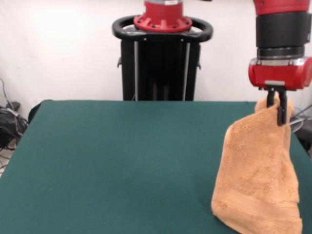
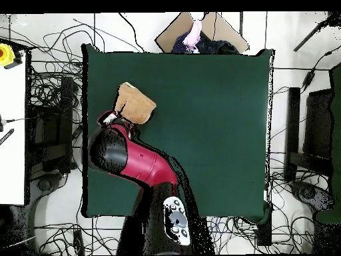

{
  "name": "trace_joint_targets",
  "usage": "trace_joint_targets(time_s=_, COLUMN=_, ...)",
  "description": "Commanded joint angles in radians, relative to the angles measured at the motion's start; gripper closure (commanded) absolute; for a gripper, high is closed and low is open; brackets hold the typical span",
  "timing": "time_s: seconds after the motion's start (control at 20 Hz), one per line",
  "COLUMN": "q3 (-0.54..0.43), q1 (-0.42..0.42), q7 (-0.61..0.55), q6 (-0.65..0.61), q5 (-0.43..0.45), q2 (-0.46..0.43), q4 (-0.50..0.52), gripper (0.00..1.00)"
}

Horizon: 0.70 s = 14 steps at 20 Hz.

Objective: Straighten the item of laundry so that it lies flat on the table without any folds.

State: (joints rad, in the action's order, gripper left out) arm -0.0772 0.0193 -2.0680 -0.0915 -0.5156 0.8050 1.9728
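Here the gripper (image 1: 279, 105) hangs above the right side of the tabletop (image 1: 122, 161) in the front view, its dark fingers (image 1: 282, 111) pinched together on the top corner of the towel (image 1: 258, 180). The towel dangles from that one point in a long drape, folded on itself, and its lower hem with the woven band appears to touch the green cloth near the front edge. Holding it by a corner lets the weight pull the folds out, which I judge to be the point of the lift; the towel is far from flat, so the task looks to be at an early stage. From overhead the arm (image 2: 143, 163) reaches from the base to the tabletop's left part, with the towel (image 2: 135, 103) showing just past its end, not far from the left edge. The felt-like green surface is otherwise bare and wide, leaving ample room to lay the towel out toward the middle. Around it are the black pedestal (image 1: 161, 68), a white wall, and many cables (image 2: 46, 100) on the floor.
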Motion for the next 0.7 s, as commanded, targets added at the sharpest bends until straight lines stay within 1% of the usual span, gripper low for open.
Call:
trace_joint_targets(time_s=0.05, q3=-0.157, q1=0.067, q7=-0.314, q6=0.052, q5=-0.074, q2=-0.048, q4=0.101, gripper=1.00)
trace_joint_targets(time_s=0.3, q3=-0.185, q1=0.113, q7=-0.307, q6=0.074, q5=-0.030, q2=-0.073, q4=0.111, gripper=1.00)
trace_joint_targets(time_s=0.55, q3=-0.183, q1=0.164, q7=-0.234, q6=0.089, q5=0.036, q2=-0.117, q4=0.116, gripper=1.00)
trace_joint_targets(time_s=0.7, q3=-0.148, q1=0.168, q7=-0.200, q6=0.085, q5=0.071, q2=-0.127, q4=0.112, gripper=1.00)
